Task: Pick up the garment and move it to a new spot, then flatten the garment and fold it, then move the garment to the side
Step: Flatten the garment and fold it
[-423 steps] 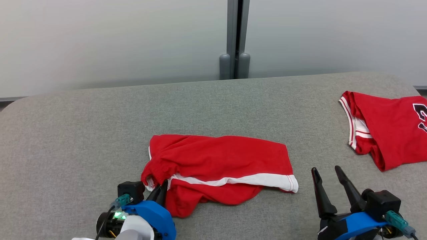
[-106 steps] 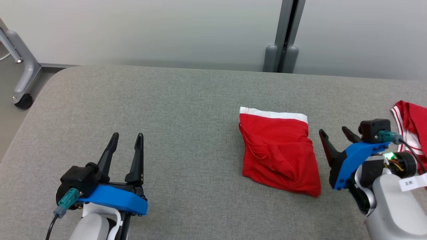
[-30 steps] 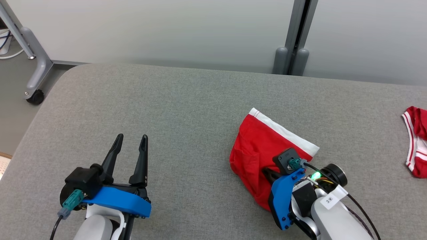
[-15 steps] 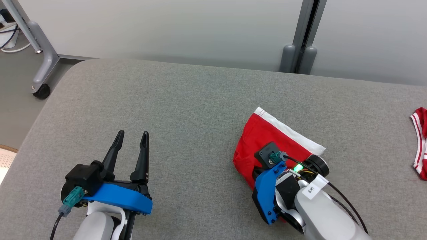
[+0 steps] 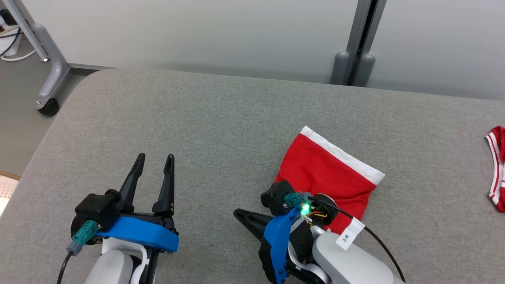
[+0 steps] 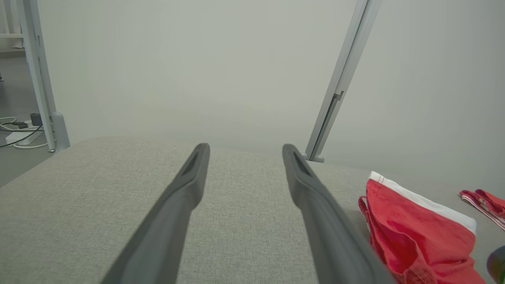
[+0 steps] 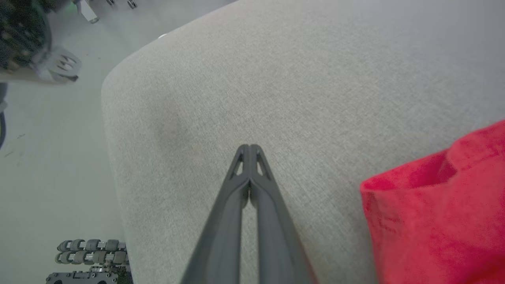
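My right pincer [image 5: 236, 213], fingers pressed together and empty, points left over the grey fabric-covered bench [image 5: 197, 118]. My left pincer [image 5: 155, 156] hovers spread wide, holding nothing. The folded red shorts with a white band [image 5: 327, 173] lie just beside my right wrist. Farther right lies a red-and-white striped cloth [image 5: 498, 165].

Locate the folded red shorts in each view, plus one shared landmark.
Head view: folded red shorts lie right of centre, white band on the far edge.
Left wrist view: lower right, right of the left gripper.
Right wrist view: right edge, lower half, right of the right gripper.
Shared landmark: the grey fabric table top under them.
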